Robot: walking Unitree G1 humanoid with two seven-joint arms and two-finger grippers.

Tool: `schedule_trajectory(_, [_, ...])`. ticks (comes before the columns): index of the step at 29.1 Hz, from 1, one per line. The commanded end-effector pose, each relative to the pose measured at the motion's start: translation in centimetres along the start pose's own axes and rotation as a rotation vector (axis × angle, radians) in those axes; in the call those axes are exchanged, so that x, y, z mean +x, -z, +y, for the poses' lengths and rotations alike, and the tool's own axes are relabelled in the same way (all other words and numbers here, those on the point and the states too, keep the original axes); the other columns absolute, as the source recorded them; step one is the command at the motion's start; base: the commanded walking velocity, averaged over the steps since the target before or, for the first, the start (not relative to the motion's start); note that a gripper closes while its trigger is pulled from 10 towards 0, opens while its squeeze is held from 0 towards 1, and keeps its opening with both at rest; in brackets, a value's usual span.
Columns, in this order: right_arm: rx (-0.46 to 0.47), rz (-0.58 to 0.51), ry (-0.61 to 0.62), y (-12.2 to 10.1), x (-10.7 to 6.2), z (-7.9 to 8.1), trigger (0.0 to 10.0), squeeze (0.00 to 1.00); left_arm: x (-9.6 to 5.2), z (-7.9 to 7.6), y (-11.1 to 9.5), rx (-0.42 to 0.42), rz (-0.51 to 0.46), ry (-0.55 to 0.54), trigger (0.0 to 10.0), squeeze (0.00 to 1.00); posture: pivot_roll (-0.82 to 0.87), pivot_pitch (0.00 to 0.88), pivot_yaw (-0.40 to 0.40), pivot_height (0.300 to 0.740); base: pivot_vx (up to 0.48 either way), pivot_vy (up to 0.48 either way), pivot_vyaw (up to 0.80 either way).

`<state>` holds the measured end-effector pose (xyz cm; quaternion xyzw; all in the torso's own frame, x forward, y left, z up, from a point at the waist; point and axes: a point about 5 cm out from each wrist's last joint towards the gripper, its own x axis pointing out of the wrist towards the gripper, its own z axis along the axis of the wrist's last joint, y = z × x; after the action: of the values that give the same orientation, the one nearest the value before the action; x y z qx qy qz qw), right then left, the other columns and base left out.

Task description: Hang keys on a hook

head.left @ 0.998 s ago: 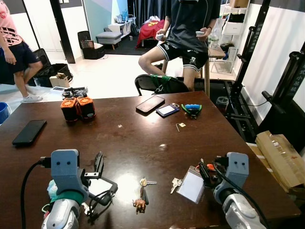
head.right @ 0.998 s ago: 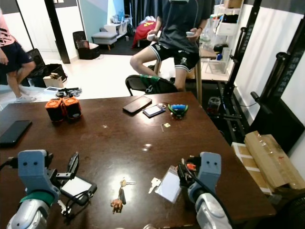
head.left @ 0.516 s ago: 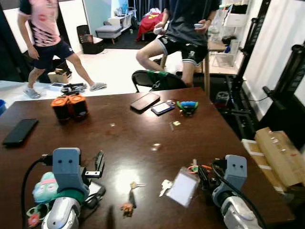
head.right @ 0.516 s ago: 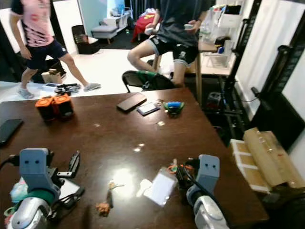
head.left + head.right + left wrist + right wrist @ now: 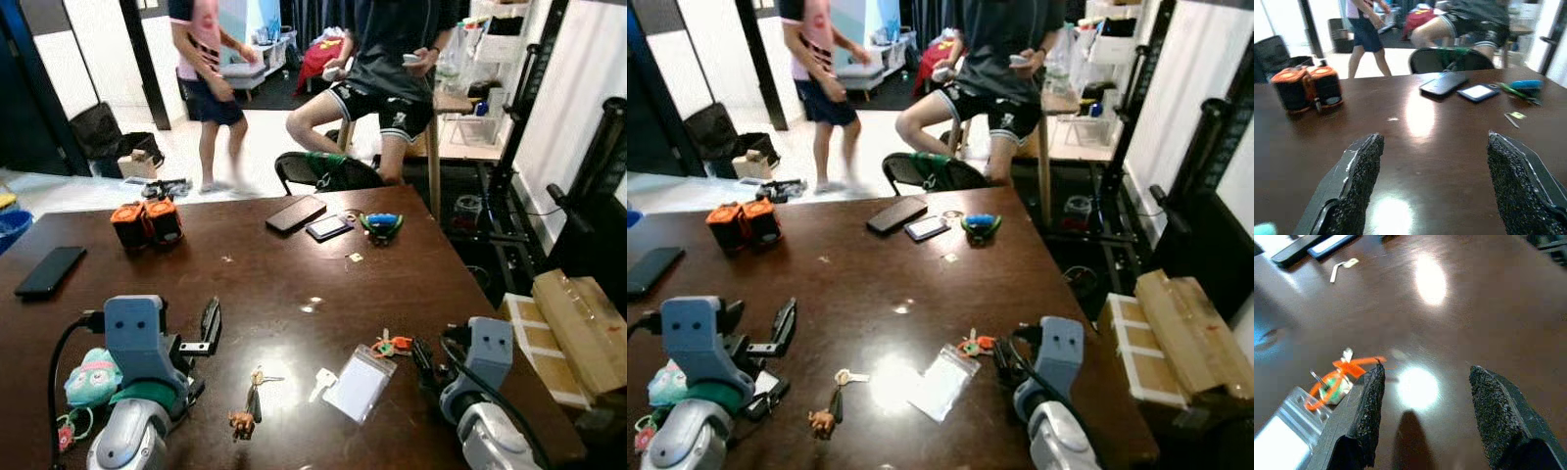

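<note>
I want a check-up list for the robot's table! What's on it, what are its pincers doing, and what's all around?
Surface: dark wooden table, glossy.
Job's things: keys with a small brown charm near the front edge; hook: nothing seen.
Clutter: clear badge holder, orange tags, two phones, orange-black packs, plush toy.
Grippers: left pincer open over the table; right pincer open beside the tags.
Cables: black cable on the left arm.
Surroundings: two people, a chair, cardboard box.

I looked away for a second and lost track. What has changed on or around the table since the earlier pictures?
The person in the pink top walked from the far left to behind the table. The head camera shifted, so the whole scene slid. The keys, badge sleeve and phones lie where they were. The left gripper and right gripper stay open, holding nothing, over the table.
</note>
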<state>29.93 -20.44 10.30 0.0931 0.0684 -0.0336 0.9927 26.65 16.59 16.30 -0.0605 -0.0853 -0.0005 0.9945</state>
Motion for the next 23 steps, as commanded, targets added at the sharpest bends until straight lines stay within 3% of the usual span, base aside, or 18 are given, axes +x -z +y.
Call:
schedule_trajectory(1, [0.019, 0.022, -0.007, 0.76, -0.27, 0.45, 10.0, 0.00, -0.20, 0.58, -0.07, 0.015, -0.006, -0.014, 10.0, 0.00, -0.18, 0.026, 0.152, 0.740, 0.000, 0.000, 0.00])
schedule_trajectory(23, [0.035, 0.029, 0.005, 1.15, -0.68, 0.52, 10.0, 0.00, -0.32, 0.71, 0.01, 0.075, 0.017, -0.001, 10.0, 0.00, -0.16, 0.034, 0.165, 0.740, 0.000, 0.000, 0.00])
